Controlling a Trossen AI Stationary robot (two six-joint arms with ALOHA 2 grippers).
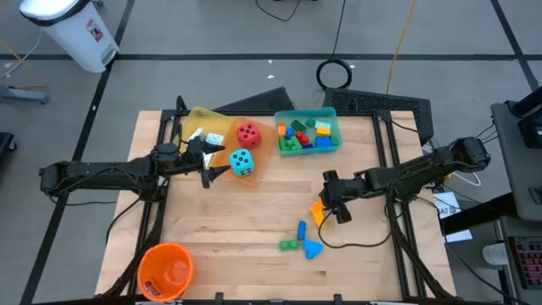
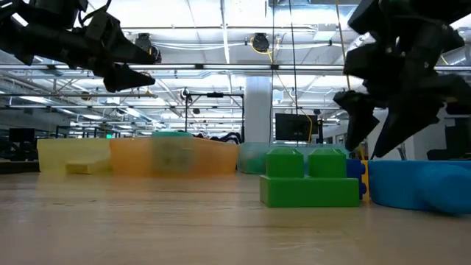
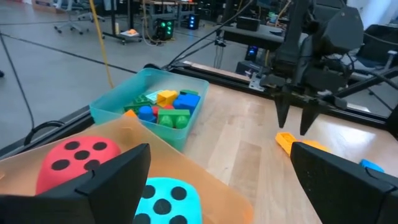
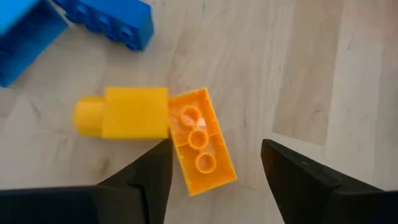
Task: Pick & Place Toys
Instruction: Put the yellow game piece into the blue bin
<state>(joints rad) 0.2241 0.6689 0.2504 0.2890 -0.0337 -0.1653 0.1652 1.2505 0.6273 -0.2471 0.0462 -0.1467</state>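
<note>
Just right of table's middle, right gripper (image 4: 214, 180) open above orange brick (image 4: 200, 140): light, rigid; pinch long sides. Left gripper (image 1: 212, 158) open over dice.

Grey floor (image 1: 212, 25) with taped lines; white bin (image 1: 72, 30) far left; ceiling lights (image 2: 221, 33); monitor (image 2: 294, 126) behind.

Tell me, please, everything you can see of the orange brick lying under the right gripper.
The orange brick is a small glossy plastic block lying on the bare wooden table, hollow underside up, showing three round tubes. It lies askew, one end touching a yellow brick. The right gripper hangs open above it, not touching.
</note>
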